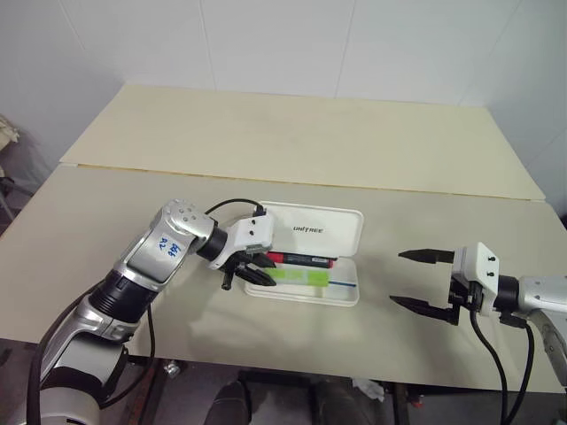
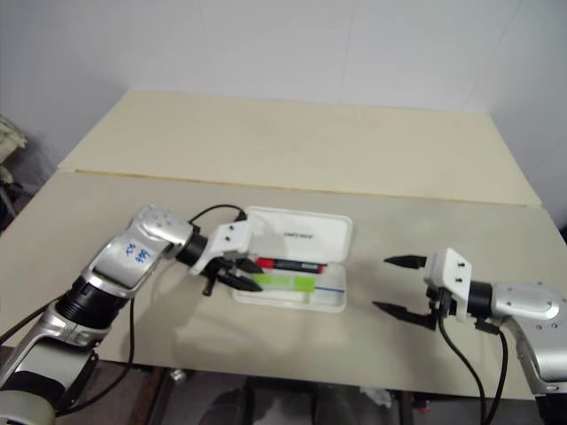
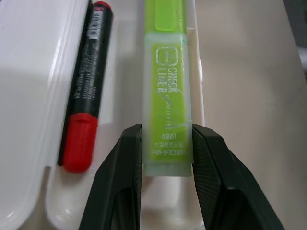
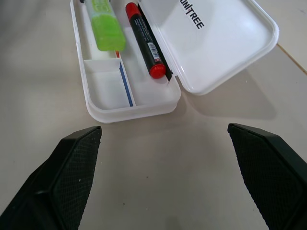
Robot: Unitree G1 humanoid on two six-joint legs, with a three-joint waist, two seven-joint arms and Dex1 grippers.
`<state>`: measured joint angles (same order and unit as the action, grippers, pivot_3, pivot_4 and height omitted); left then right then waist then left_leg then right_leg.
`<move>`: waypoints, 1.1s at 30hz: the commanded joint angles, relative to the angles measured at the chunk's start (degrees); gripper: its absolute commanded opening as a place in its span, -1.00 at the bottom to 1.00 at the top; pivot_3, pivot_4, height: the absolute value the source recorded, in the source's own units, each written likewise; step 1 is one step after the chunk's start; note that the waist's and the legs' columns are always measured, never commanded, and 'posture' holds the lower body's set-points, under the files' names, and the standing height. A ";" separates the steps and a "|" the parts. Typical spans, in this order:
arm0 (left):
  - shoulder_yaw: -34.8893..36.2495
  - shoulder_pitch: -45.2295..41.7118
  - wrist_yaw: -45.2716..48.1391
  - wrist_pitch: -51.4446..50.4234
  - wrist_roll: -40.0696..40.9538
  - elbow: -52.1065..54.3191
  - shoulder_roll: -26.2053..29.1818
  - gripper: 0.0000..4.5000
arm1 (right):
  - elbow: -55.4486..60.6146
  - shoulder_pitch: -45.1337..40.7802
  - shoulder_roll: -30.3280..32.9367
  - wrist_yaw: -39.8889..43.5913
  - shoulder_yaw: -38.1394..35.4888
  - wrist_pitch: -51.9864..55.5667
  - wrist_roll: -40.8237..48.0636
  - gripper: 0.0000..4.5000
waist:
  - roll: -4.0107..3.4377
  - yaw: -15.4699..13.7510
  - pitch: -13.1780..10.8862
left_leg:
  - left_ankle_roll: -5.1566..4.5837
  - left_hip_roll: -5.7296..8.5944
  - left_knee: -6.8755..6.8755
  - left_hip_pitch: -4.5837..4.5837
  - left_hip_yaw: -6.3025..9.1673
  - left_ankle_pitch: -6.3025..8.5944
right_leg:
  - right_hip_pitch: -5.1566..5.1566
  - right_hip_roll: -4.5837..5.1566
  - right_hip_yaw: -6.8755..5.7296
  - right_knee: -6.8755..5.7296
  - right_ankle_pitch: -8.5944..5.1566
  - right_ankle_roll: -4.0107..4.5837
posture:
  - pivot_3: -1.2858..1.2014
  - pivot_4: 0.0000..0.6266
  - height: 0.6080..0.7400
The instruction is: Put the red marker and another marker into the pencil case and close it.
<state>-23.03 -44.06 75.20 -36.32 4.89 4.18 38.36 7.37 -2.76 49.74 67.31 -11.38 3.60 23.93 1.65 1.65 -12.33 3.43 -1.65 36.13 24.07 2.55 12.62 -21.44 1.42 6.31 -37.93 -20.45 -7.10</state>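
The white pencil case point(image 1: 332, 221) lies open at the table's middle, its lid with "UNITREE" folded back flat. The red marker point(image 1: 306, 259) rests inside the tray along the hinge side. My left gripper point(image 1: 257, 270) is shut on one end of the lime-green marker point(image 3: 168, 86), which lies lengthwise in the tray point(image 4: 129, 112) beside the front wall; I cannot tell whether it touches the bottom. My right gripper point(image 1: 423, 281) stands open to the right of the case, apart from it, with nothing between its fingers.
The tray's right compartment point(image 4: 108, 91), behind a divider with a blue and red stripe, holds nothing. A seam point(image 1: 399, 188) crosses the beige table behind the case. The table's front edge point(image 1: 292, 367) runs close below both arms.
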 commanded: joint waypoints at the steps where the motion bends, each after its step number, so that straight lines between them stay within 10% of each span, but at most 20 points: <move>1: 0.17 0.27 0.12 -0.29 0.73 2.69 0.83 -0.52 | 1.45 0.34 -0.31 -0.26 -0.54 -0.57 0.26 1.00 | 0.00 0.01 0.00 | 0.00 0.00 0.00 0.00 0.00 0.00 | 0.00 0.00 0.00 -0.01 0.00 0.00 | 0.03 -0.52 1.00; 18: -0.73 0.48 0.20 -0.86 -0.09 2.71 3.00 -0.52 | 0.77 -1.07 -0.92 -0.43 0.30 -0.59 -0.15 1.00 | 0.00 0.01 0.00 | -0.01 0.00 0.01 -0.01 -0.01 -0.01 | 0.01 0.00 0.01 -0.01 0.00 0.00 | 0.03 -0.52 1.00; 27: -0.01 -0.23 0.03 -0.76 0.16 2.15 2.92 0.94 | 0.28 -1.69 -0.95 -0.65 0.53 -0.81 -0.18 1.00 | 0.00 0.00 0.00 | -0.01 0.01 0.02 0.00 -0.01 -0.01 | 0.01 0.00 0.01 0.00 0.01 -0.01 | 0.03 -0.52 1.00; 33: 3.08 -0.79 -2.26 0.55 1.61 2.42 1.15 0.98 | -0.06 -3.10 -1.33 -0.58 0.74 -0.69 0.28 1.00 | 0.00 0.00 0.00 | -0.01 0.01 0.00 0.00 0.00 -0.01 | 0.01 0.01 0.01 0.01 0.01 0.00 | 0.03 -0.52 1.00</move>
<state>-22.67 -43.66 74.13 -37.24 5.07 5.31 40.18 6.51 -5.16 48.63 66.75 -9.77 3.59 23.36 1.65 1.65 -12.33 3.42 -1.64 36.14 24.07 2.54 12.62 -21.43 1.43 6.32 -37.92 -20.45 -7.11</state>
